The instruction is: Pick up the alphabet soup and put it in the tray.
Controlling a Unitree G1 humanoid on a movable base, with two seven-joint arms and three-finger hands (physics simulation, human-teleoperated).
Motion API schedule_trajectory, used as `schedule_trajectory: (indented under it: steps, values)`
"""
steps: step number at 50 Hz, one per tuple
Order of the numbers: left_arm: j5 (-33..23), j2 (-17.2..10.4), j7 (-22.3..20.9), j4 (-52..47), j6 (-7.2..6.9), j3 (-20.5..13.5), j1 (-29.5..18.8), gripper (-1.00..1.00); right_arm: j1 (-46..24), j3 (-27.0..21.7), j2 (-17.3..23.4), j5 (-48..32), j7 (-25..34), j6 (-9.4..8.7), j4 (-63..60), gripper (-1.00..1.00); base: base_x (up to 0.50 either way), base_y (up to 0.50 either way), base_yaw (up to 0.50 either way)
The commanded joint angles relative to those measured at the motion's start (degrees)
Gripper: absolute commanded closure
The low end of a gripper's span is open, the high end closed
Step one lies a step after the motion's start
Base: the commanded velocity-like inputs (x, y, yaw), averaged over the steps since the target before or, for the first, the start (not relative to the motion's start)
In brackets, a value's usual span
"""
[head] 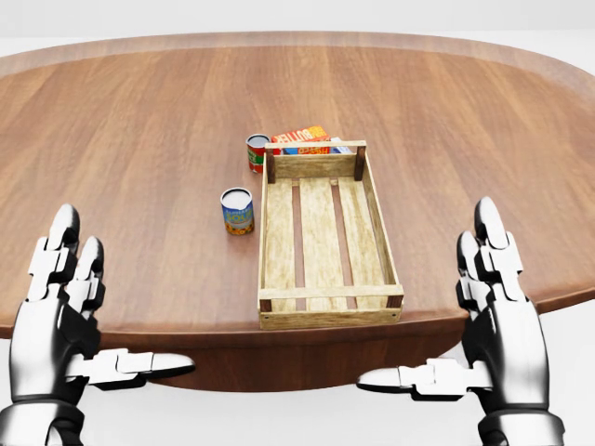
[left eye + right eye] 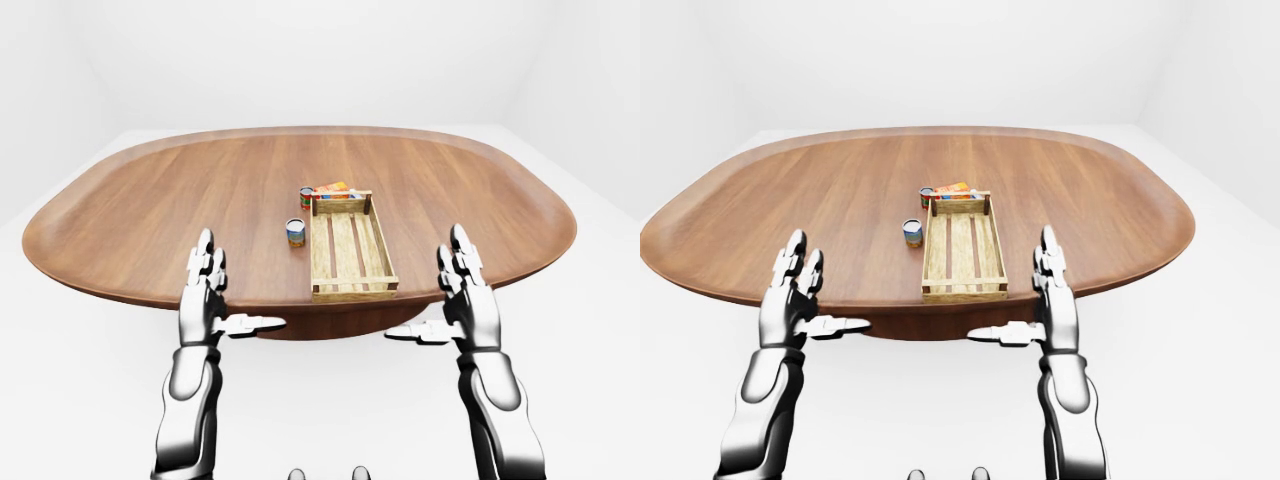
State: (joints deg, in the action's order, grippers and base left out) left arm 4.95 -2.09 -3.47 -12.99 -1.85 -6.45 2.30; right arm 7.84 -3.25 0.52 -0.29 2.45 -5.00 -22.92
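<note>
A small can with a blue and yellow label, the alphabet soup (image 1: pixel 237 211), stands upright on the wooden table (image 1: pixel 130 139), just left of the empty slatted wooden tray (image 1: pixel 275 232). My left hand (image 1: pixel 93 311) is open, fingers up and thumb pointing inward, over the table's near edge at the lower left of the head view, well short of the can. My right hand (image 1: pixel 451 321) is open in the same pose at the lower right, beside the tray's near right corner. Neither hand holds or touches anything.
A red can (image 1: pixel 257 152) stands at the tray's far left corner. An orange box (image 1: pixel 302 136) lies against the tray's far end. The oval table sits in a plain white room (image 2: pixel 560 70); its near edge (image 1: pixel 279 334) runs between my hands.
</note>
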Motion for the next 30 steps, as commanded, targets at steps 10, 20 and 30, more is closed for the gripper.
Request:
schedule_trajectory:
  steps: [10,20,30]
  values:
    - [4.7,-4.3,0.5,-3.6,-3.15,-10.0,-3.4,-1.0,6.9,-12.3,-2.3,3.2,5.3,0.0,-21.3,-1.0,0.0,0.0,0.0]
    - [5.8,-5.4,1.1,-4.5,-3.15,-12.0,-3.9,-1.0,8.1,-21.2,-5.4,6.1,9.4,0.0,-28.8,-1.0,0.0,0.0,0.0]
    - [6.4,-5.6,1.0,-6.0,-3.15,-13.4,-3.6,-1.0,7.9,-24.3,-6.6,8.7,11.3,0.0,-30.4,-1.0,0.0,0.0,0.0]
